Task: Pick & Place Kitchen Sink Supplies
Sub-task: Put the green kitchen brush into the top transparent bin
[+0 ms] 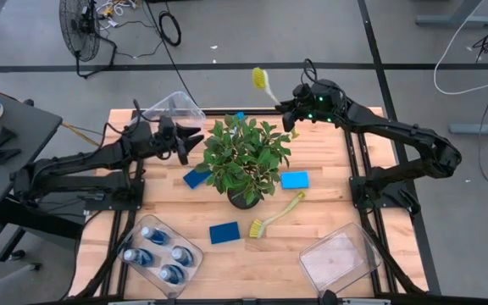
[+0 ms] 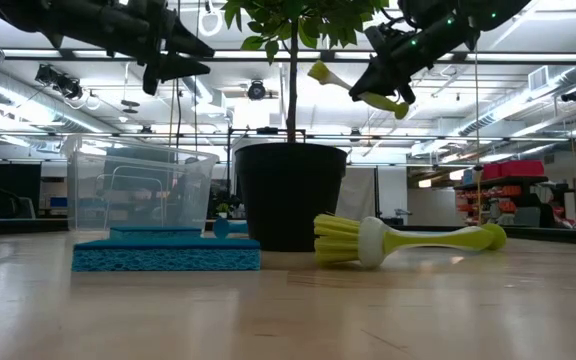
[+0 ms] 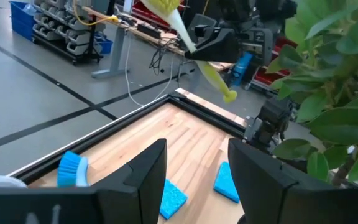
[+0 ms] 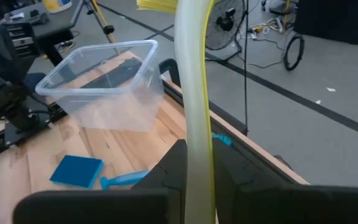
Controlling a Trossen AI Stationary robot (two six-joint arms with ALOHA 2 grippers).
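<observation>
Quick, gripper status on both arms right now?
Left gripper: open, empty, raised near the far-left clear bin.
Right gripper: shut on a yellow-green dish brush, lifted at the table's far edge.

You're in a lab or workshop — bare grey floor crossed with dark tape lines, a pedestal fan [image 1: 81, 25], loose cables [image 1: 169, 27], blue parts bins on racks [image 3: 55, 25] and ceiling strip lights [image 2: 528, 60] — around a framed wooden table [image 1: 312, 220].

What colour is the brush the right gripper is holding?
Yellow-green. The brush in the right gripper shows best in the high view.
</observation>
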